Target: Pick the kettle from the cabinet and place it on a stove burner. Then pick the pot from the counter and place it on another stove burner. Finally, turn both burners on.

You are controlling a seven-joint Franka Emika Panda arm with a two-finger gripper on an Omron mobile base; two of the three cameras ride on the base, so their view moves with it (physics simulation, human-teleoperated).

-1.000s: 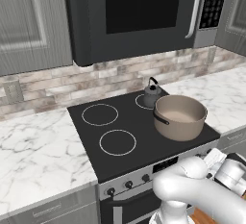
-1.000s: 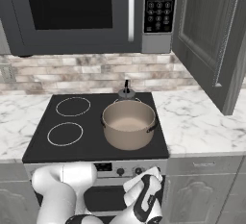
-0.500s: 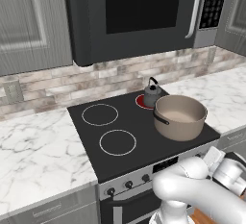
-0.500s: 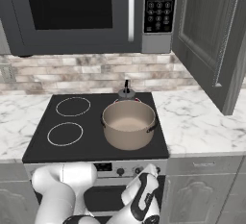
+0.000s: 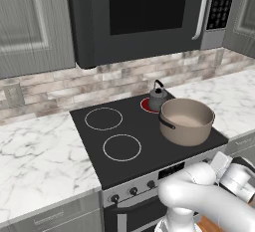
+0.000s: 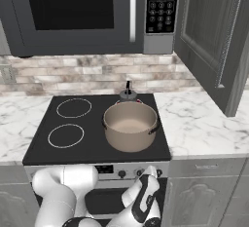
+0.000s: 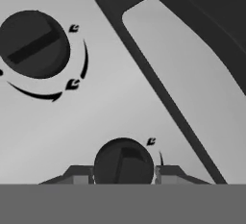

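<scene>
Hand view looks flat onto the pale grey stove control panel [image 7: 120, 98], where the gripper [image 7: 123, 175] has its fingers [image 7: 77, 174] on either side of a round dark knob [image 7: 123, 163], half-closed around it; whether the pads actually press on it I cannot tell. A second knob [image 7: 32, 44], a matt black disc with a raised bar and curved arrow marks around it, sits further along the panel. The hand is down at the front of the range because the placing looks finished and the burners are the remaining job.

In the left base view the kettle [image 5: 158, 98], small, dark grey metal with an arched black handle, stands on the back right burner [image 5: 149, 105], which glows red beneath it, so that one appears to be on. The pot [image 5: 186, 121], wide, tan outside and pale inside with small black side handles, sits just in front of the kettle on the front right ring of the flat black glass stovetop [image 5: 89, 136]. No glow is visible around the pot. The two left rings [image 5: 122, 147] are bare white outlines. Veined white marble worktop [image 5: 35, 151] flanks the stove; in the right base view the grey wood-grain cabinet door [image 6: 214, 41] hangs open.
</scene>
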